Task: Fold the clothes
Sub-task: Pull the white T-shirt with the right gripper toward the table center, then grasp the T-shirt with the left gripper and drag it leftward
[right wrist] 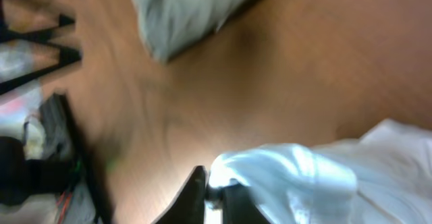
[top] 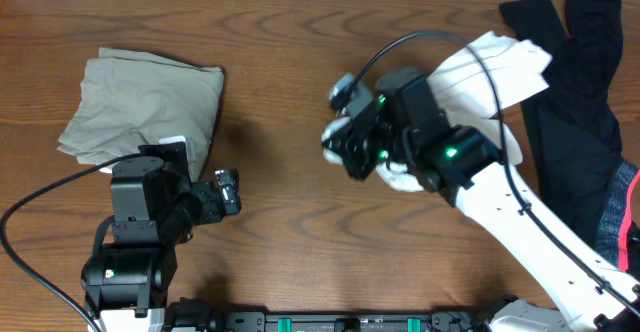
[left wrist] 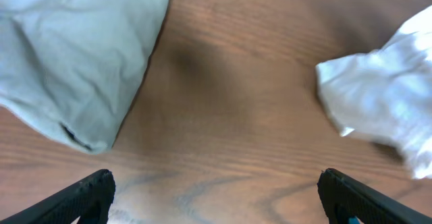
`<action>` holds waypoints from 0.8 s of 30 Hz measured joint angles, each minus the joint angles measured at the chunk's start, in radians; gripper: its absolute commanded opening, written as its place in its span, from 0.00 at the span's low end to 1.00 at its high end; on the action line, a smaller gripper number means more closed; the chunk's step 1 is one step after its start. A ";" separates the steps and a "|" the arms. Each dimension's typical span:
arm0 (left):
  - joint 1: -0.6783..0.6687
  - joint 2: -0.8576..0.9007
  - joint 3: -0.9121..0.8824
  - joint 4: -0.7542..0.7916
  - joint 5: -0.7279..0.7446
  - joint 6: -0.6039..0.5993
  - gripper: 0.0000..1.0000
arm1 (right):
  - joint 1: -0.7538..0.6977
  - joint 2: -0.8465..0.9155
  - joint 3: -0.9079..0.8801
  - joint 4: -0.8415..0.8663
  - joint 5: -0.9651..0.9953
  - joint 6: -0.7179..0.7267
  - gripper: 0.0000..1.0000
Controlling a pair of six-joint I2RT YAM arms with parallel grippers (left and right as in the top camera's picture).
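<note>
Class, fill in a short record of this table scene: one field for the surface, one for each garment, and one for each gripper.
surface: wooden table
grey-olive garment: folded bundle at the left
white garment: right of centre, partly under the right arm
black garment: crumpled at the right edge, beside the white one
left gripper: fingers wide open, holding nothing, over bare wood
right gripper: fingers shut on an edge of the white garment

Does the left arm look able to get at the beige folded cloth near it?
Probably yes: the beige folded cloth lies close beside the left gripper, whose jaws stand wide open, with only bare table between them.
</note>
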State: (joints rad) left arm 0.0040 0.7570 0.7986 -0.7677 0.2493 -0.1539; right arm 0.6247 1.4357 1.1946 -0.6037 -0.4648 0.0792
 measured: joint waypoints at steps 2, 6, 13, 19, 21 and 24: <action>0.000 0.000 0.000 0.010 0.010 0.000 0.98 | 0.022 0.000 0.000 -0.062 0.014 0.000 0.31; 0.000 0.000 0.000 0.010 0.015 -0.004 0.98 | 0.026 0.000 0.000 -0.110 0.124 0.005 0.32; 0.000 0.000 0.000 0.010 0.100 -0.045 0.98 | -0.063 -0.010 0.000 -0.144 0.403 0.102 0.55; -0.076 0.022 0.000 0.012 0.174 -0.080 0.98 | -0.269 -0.031 0.000 -0.261 0.507 0.177 0.54; -0.136 0.049 0.000 0.027 0.178 -0.096 0.98 | -0.330 -0.031 0.000 -0.300 0.522 0.190 0.54; -0.286 0.127 0.000 0.084 0.151 -0.131 0.98 | -0.420 -0.031 0.000 -0.353 0.545 0.208 0.55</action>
State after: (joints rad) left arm -0.2821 0.8841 0.7990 -0.6838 0.4007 -0.2848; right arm 0.2043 1.4044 1.1942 -0.9569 0.0803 0.2867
